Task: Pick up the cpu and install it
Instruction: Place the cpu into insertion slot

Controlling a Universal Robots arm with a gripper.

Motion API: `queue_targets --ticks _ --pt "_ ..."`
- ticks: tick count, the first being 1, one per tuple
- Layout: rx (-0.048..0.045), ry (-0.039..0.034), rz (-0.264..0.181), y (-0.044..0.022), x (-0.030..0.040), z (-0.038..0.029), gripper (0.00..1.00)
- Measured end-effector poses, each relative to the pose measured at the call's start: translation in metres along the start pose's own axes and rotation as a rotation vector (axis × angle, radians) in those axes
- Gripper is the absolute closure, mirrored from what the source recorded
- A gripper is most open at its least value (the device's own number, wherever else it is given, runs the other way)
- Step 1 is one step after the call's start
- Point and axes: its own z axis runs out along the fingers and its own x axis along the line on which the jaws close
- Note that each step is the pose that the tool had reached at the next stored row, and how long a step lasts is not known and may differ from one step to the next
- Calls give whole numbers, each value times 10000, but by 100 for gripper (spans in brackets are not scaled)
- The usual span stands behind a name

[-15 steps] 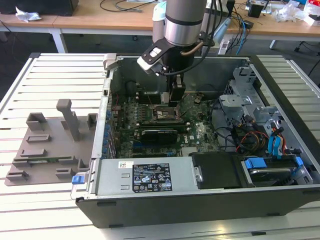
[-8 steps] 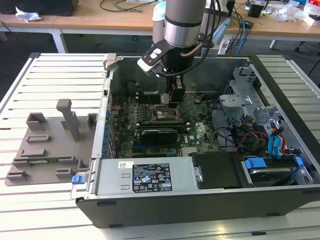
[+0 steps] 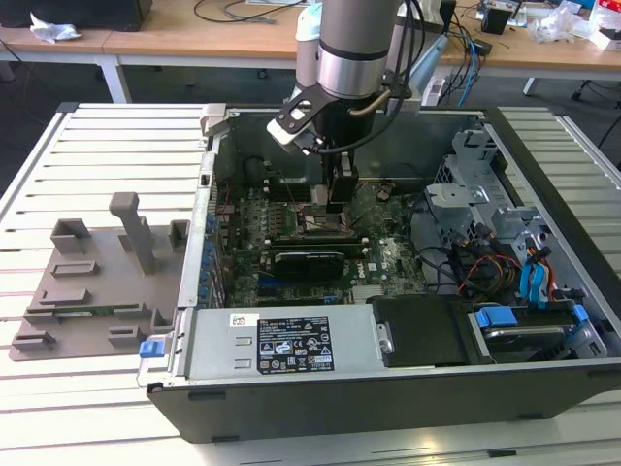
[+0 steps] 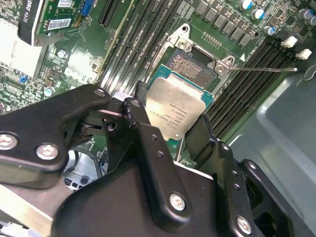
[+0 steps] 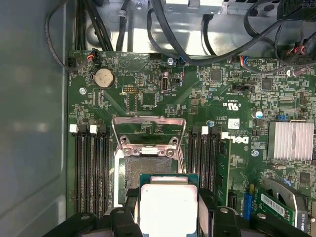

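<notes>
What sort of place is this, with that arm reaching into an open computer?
Probably a robotics lab or workshop: an opened computer case sits on a slatted metal table, wooden desks strewn with cables stand behind, and the gripper holds a cpu above the motherboard.

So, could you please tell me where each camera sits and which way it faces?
Exterior view: off the arm, raised beside the open computer case, looking down into it; the arm and its hand reach inside.
First wrist view: on the wrist, looking squarely at the motherboard and open socket; fingertips show.
Second wrist view: on the wrist, looking obliquely past the hand's black linkage at the socket.
Shared: both wrist views show the cpu held by the hand at the socket.
</notes>
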Motion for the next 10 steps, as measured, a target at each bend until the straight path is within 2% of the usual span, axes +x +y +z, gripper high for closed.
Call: queue_targets --ticks 3,6,10 --pt "1 -1 0 1 1 32 45" --pt "1 -1 0 2 3 93 45" --pt "0 -1 1 3 4 132 45"
